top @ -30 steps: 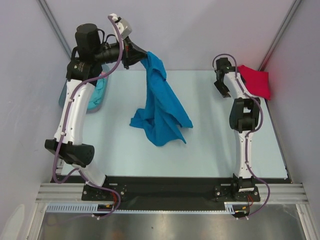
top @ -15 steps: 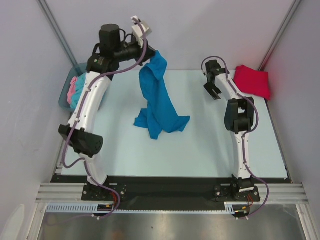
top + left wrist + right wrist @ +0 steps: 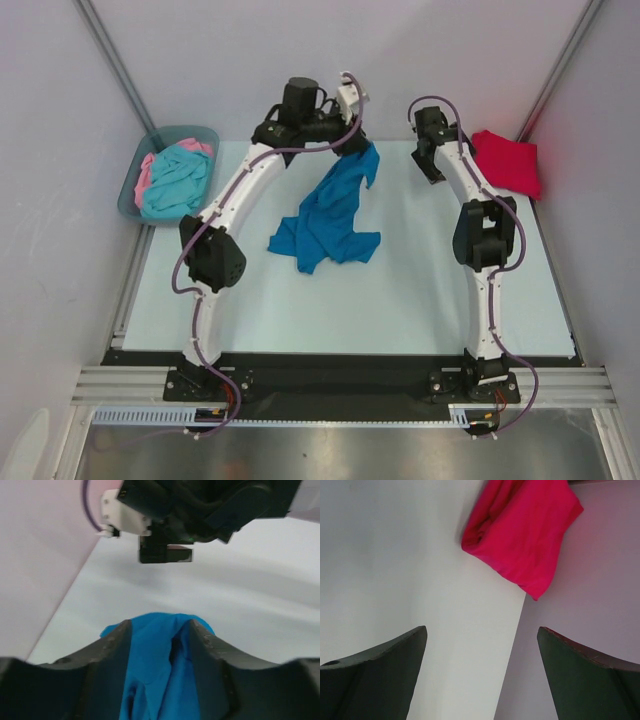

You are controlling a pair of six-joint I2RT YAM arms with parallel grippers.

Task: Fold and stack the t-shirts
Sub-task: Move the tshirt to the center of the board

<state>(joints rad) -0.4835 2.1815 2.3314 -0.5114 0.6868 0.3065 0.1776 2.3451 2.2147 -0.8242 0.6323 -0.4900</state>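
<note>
A deep blue t-shirt (image 3: pixel 325 225) lies crumpled mid-table, its upper end lifted toward the back. My left gripper (image 3: pixel 362 143) at the back centre is letting go of that end. In the left wrist view the blue cloth (image 3: pixel 155 670) shows loose between and beyond the parted fingers (image 3: pixel 112 655) of the left gripper (image 3: pixel 160 624). A bright red t-shirt (image 3: pixel 508 162) lies folded in the back right corner. My right gripper (image 3: pixel 432 170) hovers just left of it, wide open and holding nothing. In the right wrist view the red t-shirt (image 3: pixel 525 535) lies beyond the right gripper (image 3: pixel 481 628).
A grey-blue bin (image 3: pixel 135 190) at the back left holds a turquoise t-shirt (image 3: pixel 178 185) and a pink one (image 3: pixel 148 170). Walls close in the back and both sides. The right arm (image 3: pixel 200 505) shows close ahead in the left wrist view.
My left arm has swung right along the back with the blue t-shirt and come lower, so more cloth rests on the table. The bin is now uncovered. The right gripper barely shifted.
</note>
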